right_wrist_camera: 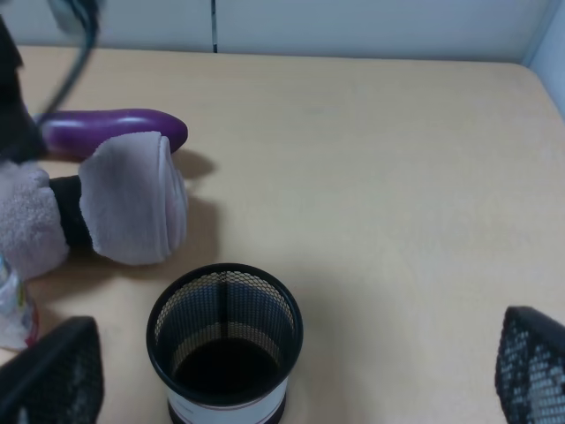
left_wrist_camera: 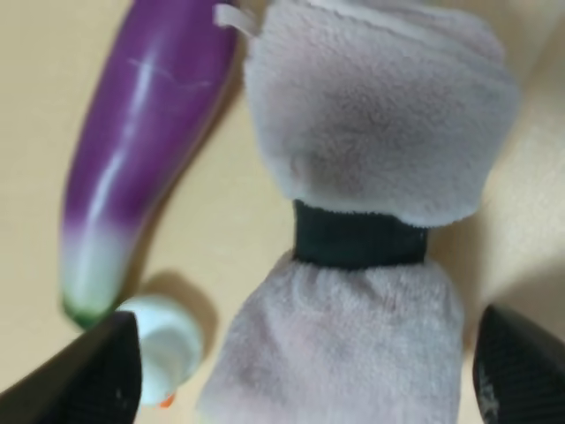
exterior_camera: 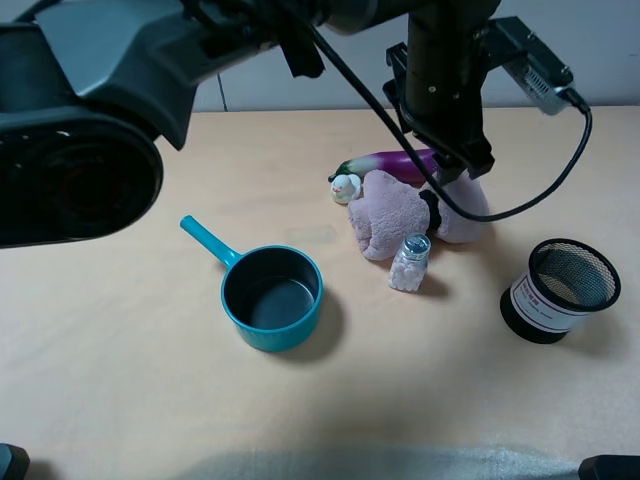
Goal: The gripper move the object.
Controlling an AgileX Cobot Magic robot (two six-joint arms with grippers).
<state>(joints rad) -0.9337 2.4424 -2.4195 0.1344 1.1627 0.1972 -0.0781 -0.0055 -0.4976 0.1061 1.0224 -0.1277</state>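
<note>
The dusty-pink towel bundle lies on the table, cinched by a black band, next to the purple eggplant. My left gripper hangs on the big grey-and-black arm right over the bundle's right half. In the left wrist view the towel fills the middle of the picture. The left gripper is open, with its black fingertips wide apart on either side of one lobe and no visible contact. My right gripper is open and empty in front of the mesh cup. It does not show in the exterior view.
A teal saucepan stands left of the towel. A small clear shaker stands right in front of the towel. A small white toy lies by the eggplant's stem. A black mesh cup stands at the right. Black cables trail from the arm.
</note>
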